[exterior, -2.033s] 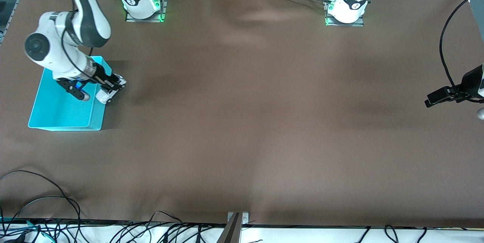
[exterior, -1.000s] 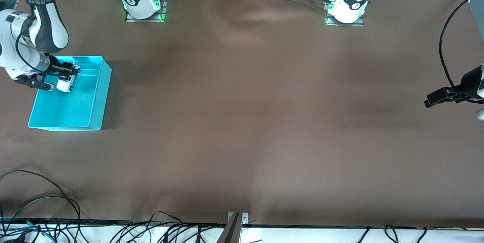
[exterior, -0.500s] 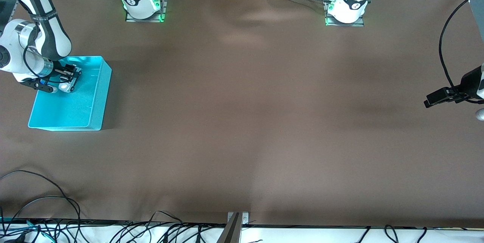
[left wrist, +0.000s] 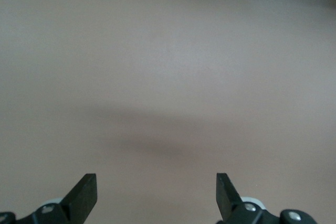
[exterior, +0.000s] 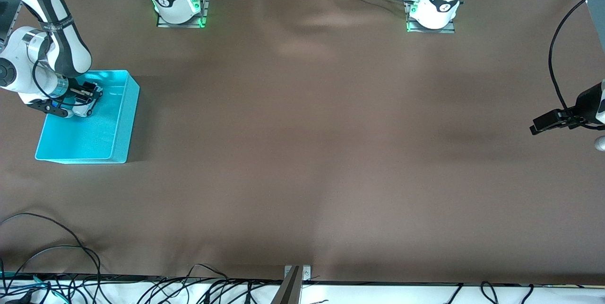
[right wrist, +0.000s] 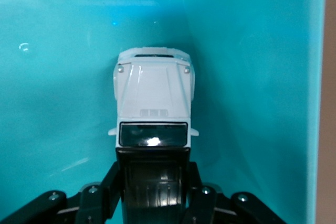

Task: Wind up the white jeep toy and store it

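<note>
The white jeep toy, with its black roof and dark windscreen, sits between the fingers of my right gripper, which is shut on its roof sides. In the front view the right gripper holds the jeep low inside the cyan bin, in the bin's part nearer the robots' bases. The bin's floor and wall fill the right wrist view. My left gripper waits open over bare cloth at the left arm's end of the table, with nothing between its fingers.
A brown cloth covers the whole table. Loose black cables lie along the edge nearest the front camera. A small metal bracket sits at the middle of that edge. A cable loop hangs by the left arm.
My right gripper carried the jeep from over the bin's rim toward the table's middle into the bin, then settled lower there. The left arm has not moved.
</note>
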### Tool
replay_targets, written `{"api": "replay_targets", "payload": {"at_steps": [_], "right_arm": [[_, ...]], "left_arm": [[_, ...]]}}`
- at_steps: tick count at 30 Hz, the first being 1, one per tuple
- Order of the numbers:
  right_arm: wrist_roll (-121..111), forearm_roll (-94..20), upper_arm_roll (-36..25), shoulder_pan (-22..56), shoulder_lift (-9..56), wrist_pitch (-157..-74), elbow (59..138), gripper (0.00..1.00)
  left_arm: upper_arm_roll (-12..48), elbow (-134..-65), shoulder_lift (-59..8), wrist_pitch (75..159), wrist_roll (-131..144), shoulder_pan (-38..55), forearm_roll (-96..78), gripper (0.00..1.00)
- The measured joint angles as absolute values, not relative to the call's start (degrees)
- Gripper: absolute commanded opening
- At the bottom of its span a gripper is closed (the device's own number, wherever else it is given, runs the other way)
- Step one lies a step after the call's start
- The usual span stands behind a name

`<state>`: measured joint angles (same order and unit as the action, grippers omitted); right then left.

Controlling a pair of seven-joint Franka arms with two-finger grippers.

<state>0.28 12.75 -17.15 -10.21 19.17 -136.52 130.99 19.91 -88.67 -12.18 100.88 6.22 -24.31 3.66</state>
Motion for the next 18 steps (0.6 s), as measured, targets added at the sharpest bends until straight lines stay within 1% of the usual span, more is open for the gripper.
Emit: {"api": "replay_targets", "payload": {"at_steps": [10,14,18], "right_arm": [[0.31,12.75,-16.77,-10.20,20.03,-137.34,130.92,1.00],[0.31,12.75,-16.57,-10.15,18.73,-136.30,130.56,1.00],[0.30,12.75,-15.58,-10.11,16.00,-133.99,130.13,1.00]], "left_arm": [[19.91,-88.67,-12.18,100.88,6.22,-24.31,3.66,1.00],[19.91,-88.67,-12.18,100.88,6.22,-24.31,3.66,1.00],[19.91,-88.67,-12.19,100.88,6.22,-24.31,3.66,1.00]]}}
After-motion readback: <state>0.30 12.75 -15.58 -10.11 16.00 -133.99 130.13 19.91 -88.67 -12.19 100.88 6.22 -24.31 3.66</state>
